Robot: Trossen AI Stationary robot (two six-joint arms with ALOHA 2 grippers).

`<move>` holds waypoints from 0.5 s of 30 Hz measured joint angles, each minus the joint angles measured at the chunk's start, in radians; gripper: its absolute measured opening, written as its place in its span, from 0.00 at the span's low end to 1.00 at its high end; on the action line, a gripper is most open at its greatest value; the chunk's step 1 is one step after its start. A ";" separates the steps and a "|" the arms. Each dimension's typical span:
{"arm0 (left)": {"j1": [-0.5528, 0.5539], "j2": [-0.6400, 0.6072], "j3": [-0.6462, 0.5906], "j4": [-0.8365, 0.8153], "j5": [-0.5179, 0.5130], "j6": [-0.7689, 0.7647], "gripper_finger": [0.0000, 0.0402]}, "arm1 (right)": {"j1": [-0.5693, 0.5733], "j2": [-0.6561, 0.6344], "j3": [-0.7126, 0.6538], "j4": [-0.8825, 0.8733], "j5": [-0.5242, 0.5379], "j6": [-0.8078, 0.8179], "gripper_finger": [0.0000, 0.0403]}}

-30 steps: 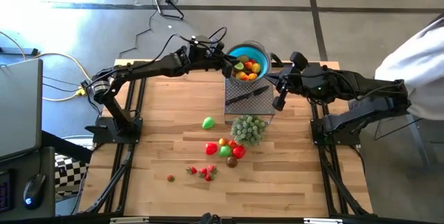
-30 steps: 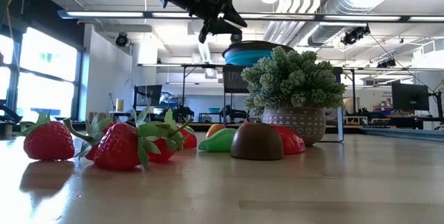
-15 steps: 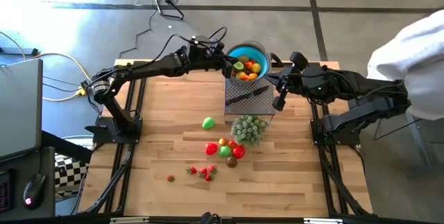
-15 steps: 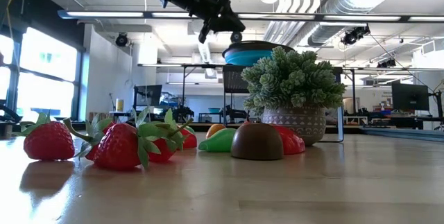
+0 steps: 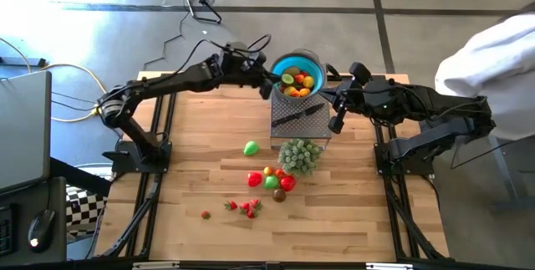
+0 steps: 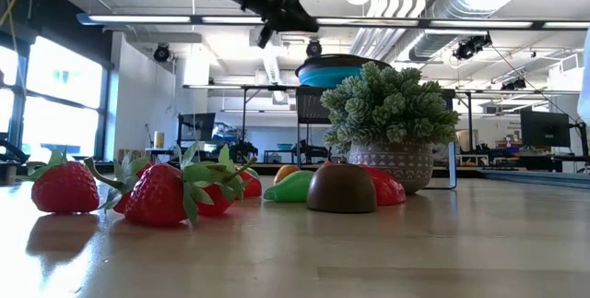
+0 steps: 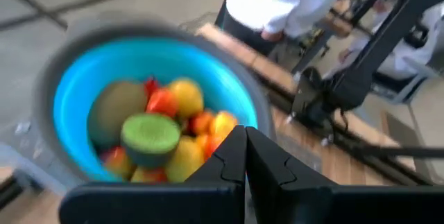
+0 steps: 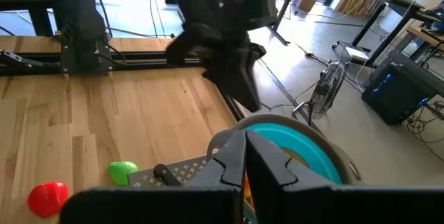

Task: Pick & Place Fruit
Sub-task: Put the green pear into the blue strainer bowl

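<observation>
What changed: a moment ago the left gripper [image 5: 269, 76] hung partly open above the blue bowl [image 5: 311, 62]. Now its two fingers are pressed together and it has slid back off the bowl's near edge.
What that means: I think a fruit has just been dropped in, and the arm is going back for another one.
Left gripper: shut tight, nothing between the fingers [image 7: 236, 156]. It hangs in the air just beside the bowl rim, well above the table [image 5: 192, 161].
Left arm pose: it reaches from the left side of the table across to the far middle, stretched out long and nearly flat.
Right gripper: [image 5: 337, 123] shut too, holding nothing. It waits just beside the bowl's stand, on the right.
Right arm pose: bent at the elbow, held high, reaching in from the right edge of the table.
Fruit in the bowl: a pile of red, orange, yellow and green fruit [image 7: 163, 130], with a flat green piece on top.
Fruit left on the table: one green fruit [image 5: 251, 148] alone, a small bunch of red, yellow, green and brown ones [image 5: 273, 180] by the bushy green plant [image 5: 299, 155], and some strawberries [image 5: 246, 207] nearer the front.
Other thing: a black-handled knife [image 5: 294, 116] lies on the grey stand under the bowl.
How far along: many fruits are in, but about a dozen still wait.
</observation>
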 joint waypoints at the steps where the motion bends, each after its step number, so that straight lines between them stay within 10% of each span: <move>1: -0.001 -0.010 0.000 -0.029 0.000 0.002 0.00 | 0.000 0.000 0.000 0.000 0.000 0.000 0.01; 15: -0.105 -0.120 0.000 -0.167 -0.046 0.139 0.00 | 0.000 0.000 0.000 -0.001 0.000 0.047 0.01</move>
